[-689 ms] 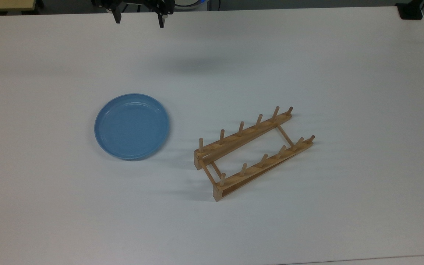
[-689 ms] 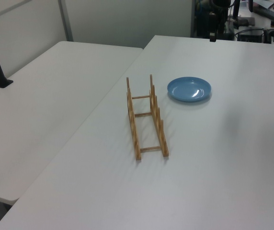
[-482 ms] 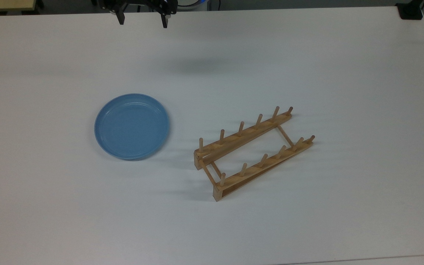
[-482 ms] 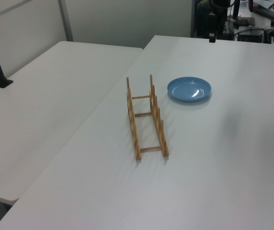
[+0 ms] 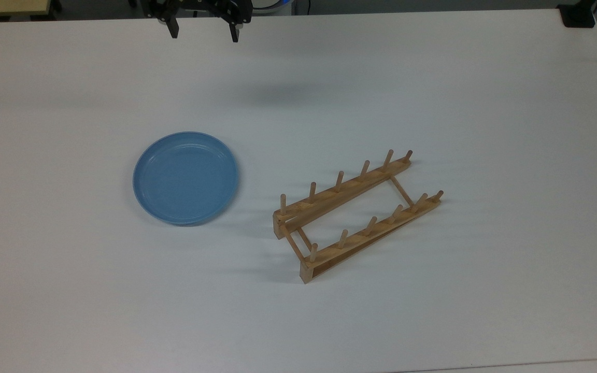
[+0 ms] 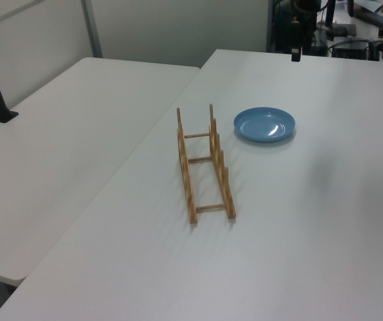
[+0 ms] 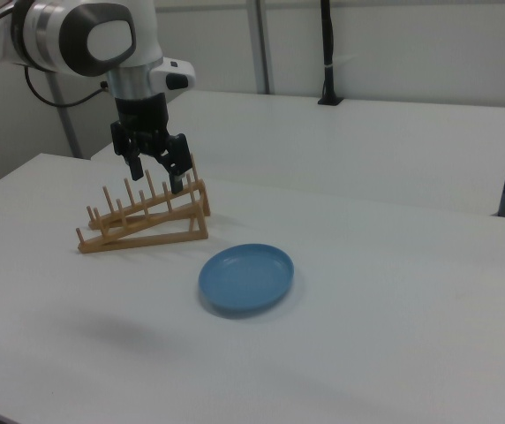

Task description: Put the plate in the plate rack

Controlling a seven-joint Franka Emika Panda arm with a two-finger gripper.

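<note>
Since the earlier frame, the black two-finger gripper [image 5: 203, 28] has edged slightly toward the top view's right, fingers spread and empty. Flat on the white table [image 5: 485, 103] lies the round light-blue plate [image 5: 185, 177], apart from the light-brown wooden plate rack [image 5: 355, 215].

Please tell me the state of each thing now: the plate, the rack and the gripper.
Plate: flat on the table, right way up, empty, not held.
Rack: upright on the table, no plate in it.
Gripper: open, holding nothing, in the air away from the plate.
</note>
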